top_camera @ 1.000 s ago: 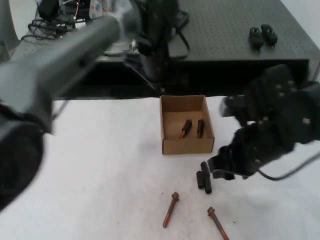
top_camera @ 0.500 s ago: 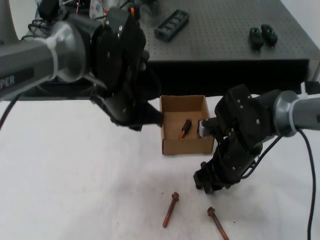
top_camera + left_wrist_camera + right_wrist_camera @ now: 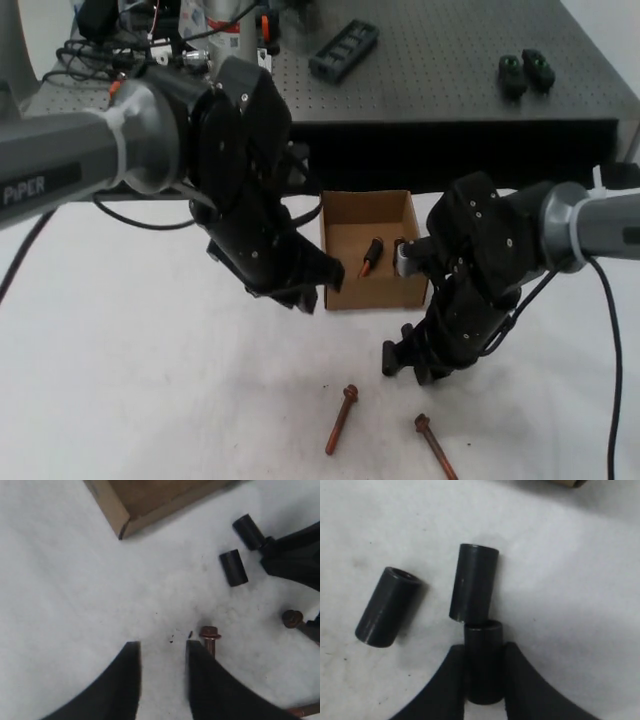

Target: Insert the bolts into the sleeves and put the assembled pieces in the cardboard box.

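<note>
Sleeve pinched, bolt beside open fingers

Clamped between the fingers of the right gripper [image 3: 484, 652]: one black sleeve [image 3: 483, 672], its end touching, it seems, a second sleeve [image 3: 474, 582]. Left gripper [image 3: 161, 647] parted a little, empty, with the copper bolt [image 3: 210, 635] just beside one finger. Against half a second ago: left arm closer to the cardboard box [image 3: 372, 292], nearer the bolts.

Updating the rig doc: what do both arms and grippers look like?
The left arm and right arm: grey tubular links, pale ring at the joint, bulky black wrist housings, thin black cables trailing. The left link bears white lettering. The left gripper and right gripper: two black, curved, tapering fingers each.
</note>
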### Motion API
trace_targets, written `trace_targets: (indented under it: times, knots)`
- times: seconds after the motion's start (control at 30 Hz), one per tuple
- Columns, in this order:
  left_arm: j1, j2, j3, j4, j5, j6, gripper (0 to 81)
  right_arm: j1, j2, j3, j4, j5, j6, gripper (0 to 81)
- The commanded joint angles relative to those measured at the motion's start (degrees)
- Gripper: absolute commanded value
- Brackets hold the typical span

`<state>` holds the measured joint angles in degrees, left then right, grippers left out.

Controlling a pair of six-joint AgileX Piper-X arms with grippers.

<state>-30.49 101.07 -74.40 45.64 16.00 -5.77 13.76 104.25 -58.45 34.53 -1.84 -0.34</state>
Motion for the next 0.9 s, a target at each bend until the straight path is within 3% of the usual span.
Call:
trace_targets:
  times: [0.0, 0.13, 0.37, 0.8, 0.87]
  knots:
    - [-0.38, 0.24, -0.09, 0.68, 0.7, 1.15, 28.5, -0.21, 0.94, -0.07, -0.06, -0.09, -1.01, 2.0]
    - [-3.72, 2.11, -0.09, 1.42, 1.14, 2.04, 35.8, -1.81, -2.26, 0.5, 0.44, -0.08, -1.01, 2.0]
    - [-9.31, 6.51, -0.21, -0.4, -4.55, 3.41, 35.8, -5.93, -13.34, 4.19, 3.06, -0.46, -1.01, 2.0]
    - [-9.92, 13.29, -0.21, -3.22, -4.18, 3.11, 35.3, -7.08, -29.88, 10.9, 7.03, -0.45, -0.54, 2.0]
    - [-9.92, 13.48, -0.21, -3.22, -4.18, 3.01, 29.0, -7.08, -31.71, 10.9, 8.23, -0.45, -0.54, 2.0]
